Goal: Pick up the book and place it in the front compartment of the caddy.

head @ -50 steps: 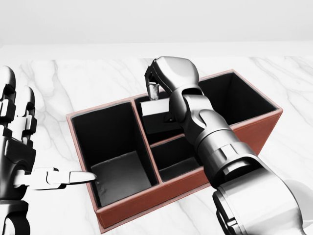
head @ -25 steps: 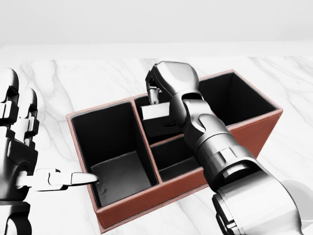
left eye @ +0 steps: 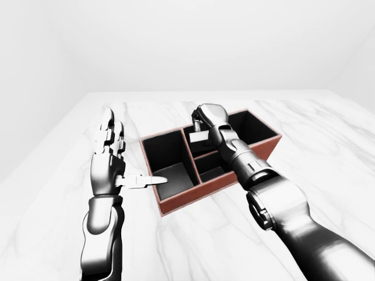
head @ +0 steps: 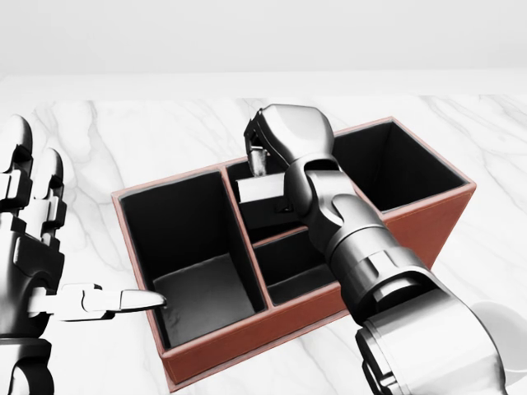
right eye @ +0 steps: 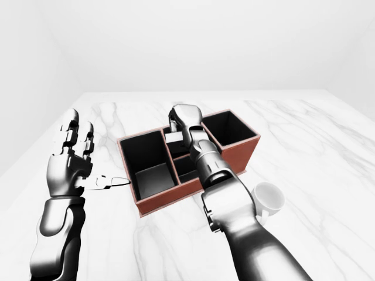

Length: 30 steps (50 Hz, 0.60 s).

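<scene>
The red-brown caddy [head: 247,346] stands on the marble table, with dark compartments: a large one at the left, two small ones in the middle and a large one at the right. My right hand [head: 262,156] hangs over the upper middle compartment, shut on the book [head: 259,191]. The book is dark with a white page edge, and its lower part dips into that compartment. My left hand [head: 78,239] is open at the left of the head view, its thumb pointing at the caddy's left wall.
A white mug [right eye: 267,199] stands on the table to the right of my right forearm, below the caddy in the right-eye view. The marble tabletop [left eye: 328,134] stretches around the caddy on all sides.
My right hand has sunk a little with the book, so the book sits lower in the upper middle compartment. The left hand has stayed almost still.
</scene>
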### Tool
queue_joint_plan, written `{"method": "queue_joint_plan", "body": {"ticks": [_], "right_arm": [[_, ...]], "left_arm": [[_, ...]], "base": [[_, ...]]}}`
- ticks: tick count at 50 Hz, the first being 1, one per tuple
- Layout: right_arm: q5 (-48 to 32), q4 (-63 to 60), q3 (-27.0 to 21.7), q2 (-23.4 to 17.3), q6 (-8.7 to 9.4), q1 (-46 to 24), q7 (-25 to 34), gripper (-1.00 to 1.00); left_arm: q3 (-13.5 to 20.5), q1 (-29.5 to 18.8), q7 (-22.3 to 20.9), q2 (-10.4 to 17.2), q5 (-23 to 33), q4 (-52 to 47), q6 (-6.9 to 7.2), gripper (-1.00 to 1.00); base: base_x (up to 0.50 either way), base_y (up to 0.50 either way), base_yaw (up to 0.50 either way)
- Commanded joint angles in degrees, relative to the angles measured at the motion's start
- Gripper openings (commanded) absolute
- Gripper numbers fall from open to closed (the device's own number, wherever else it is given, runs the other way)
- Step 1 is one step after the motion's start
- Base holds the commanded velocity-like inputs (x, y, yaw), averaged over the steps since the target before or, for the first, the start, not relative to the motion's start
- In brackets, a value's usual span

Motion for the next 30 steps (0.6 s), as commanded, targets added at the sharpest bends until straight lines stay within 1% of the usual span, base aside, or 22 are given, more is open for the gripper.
{"method": "queue_joint_plan", "body": {"ticks": [1,22,30], "right_arm": [[-1.31,-1.0,-0.88,-0.16,0.0,-0.64,-2.11,-1.0],[-3.78,-0.71,-0.47,-0.81,0.0,-0.4,-6.14,-1.0],[-3.87,-0.72,-0.72,-0.73,0.0,-0.48,-6.34,-1.0]], "left_arm": [[-0.03,-0.05,-0.01,0.01,0.04,0.2,0.0,1.0],[-0.12,0.17,-0.09,-0.04,0.1,-0.5,0.0,1.0],[-0.13,0.18,-0.11,-0.05,0.12,-0.44,0.0,1.0]], "base": [[0.0,0.0,0.0],[0.0,0.0,0.0],[0.0,0.0,0.0]]}}
